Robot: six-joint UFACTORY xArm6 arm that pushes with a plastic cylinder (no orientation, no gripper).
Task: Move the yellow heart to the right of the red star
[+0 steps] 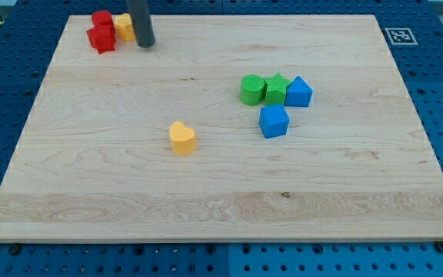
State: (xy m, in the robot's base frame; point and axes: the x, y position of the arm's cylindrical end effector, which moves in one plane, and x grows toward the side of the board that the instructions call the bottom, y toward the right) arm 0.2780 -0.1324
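Observation:
The yellow heart lies near the middle of the wooden board, a little left of centre. The red star sits at the view's top left, touching a second red block behind it and a yellow block to its right. My tip stands at the top left, just right of that yellow block and far above the yellow heart in the view. The rod hides part of the yellow block.
A green cylinder, a green star-like block and a blue block form a row right of centre. Another blue block lies just below them. The wooden board rests on a blue pegboard table.

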